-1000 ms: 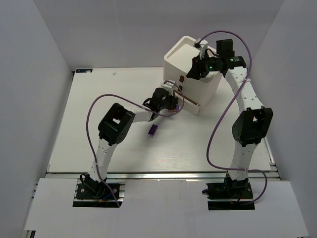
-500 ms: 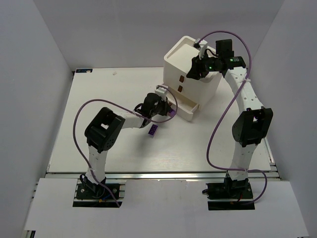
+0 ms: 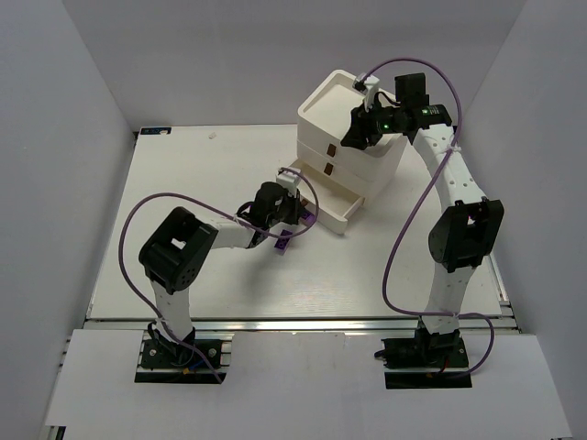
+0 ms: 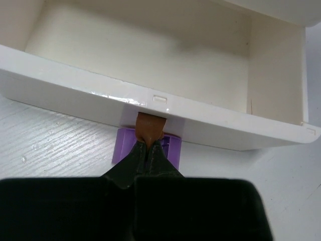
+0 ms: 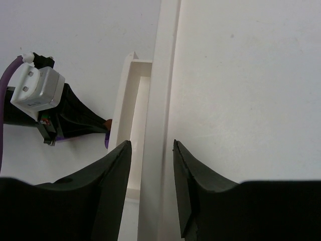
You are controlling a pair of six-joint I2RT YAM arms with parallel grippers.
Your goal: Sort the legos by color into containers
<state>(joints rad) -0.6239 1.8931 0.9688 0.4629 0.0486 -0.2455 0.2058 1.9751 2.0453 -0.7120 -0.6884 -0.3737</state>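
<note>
White bins stand stacked at the far right of the table, and the change over the last second is in the bottom one. The left gripper has its jaws shut flat on the brown tab at the front of the bottom bin. The left arm has drawn back toward its base, so that bin has slid well out from under the stack like a drawer, where a second ago only its lip showed. The stack itself sits about where it did then. The right gripper is at the top bin's rim, jaws set narrow with one finger on either side of the wall. Whether they press on it cannot be told.

For the task, this looks like opening the bottom bin so that legos can go in. The bottom bin is not fully out, since its rear lies under the stack. What shows of its inside is bare.

One purple lego lies on the table at the bin's front wall, below the tab. Whether it touches the wall is unclear, and a longer pull could shove it along. A second purple lego lies nearer the arm bases, partly under the left wrist. No green legos show in any view, so the sorting itself appears not to have begun.
</note>
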